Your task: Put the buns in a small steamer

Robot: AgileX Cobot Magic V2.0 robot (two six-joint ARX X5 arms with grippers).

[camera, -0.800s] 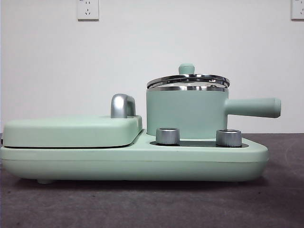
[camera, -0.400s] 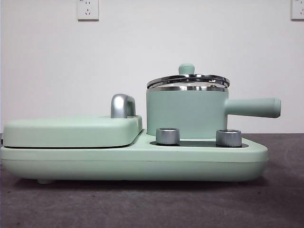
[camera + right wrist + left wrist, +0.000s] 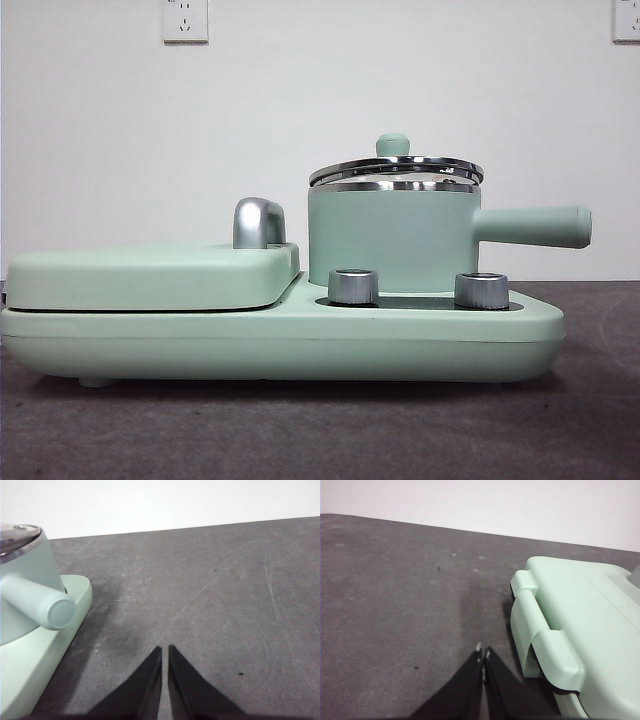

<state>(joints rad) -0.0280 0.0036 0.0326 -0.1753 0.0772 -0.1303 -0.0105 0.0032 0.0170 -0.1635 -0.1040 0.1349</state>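
Note:
The small steamer [image 3: 390, 240] is a mint-green pot with a chrome rim and a straight side handle [image 3: 535, 227]. It stands on the right half of a mint-green cooker base [image 3: 280, 340]. Its glass lid [image 3: 396, 170] with a green knob sits slightly tilted on top. The buns are out of view. In the right wrist view the steamer [image 3: 22, 580] shows at the edge, and my right gripper [image 3: 165, 652] is shut over bare table beside the base. My left gripper [image 3: 483, 655] is shut over the table, close to the cooker's hinged end [image 3: 540, 630].
A flat mint-green griddle lid [image 3: 150, 275] with a chrome handle [image 3: 258, 222] covers the left half of the base. Two chrome knobs [image 3: 353, 286] stand in front of the steamer. Grey table [image 3: 225, 595] extends on both sides of the cooker.

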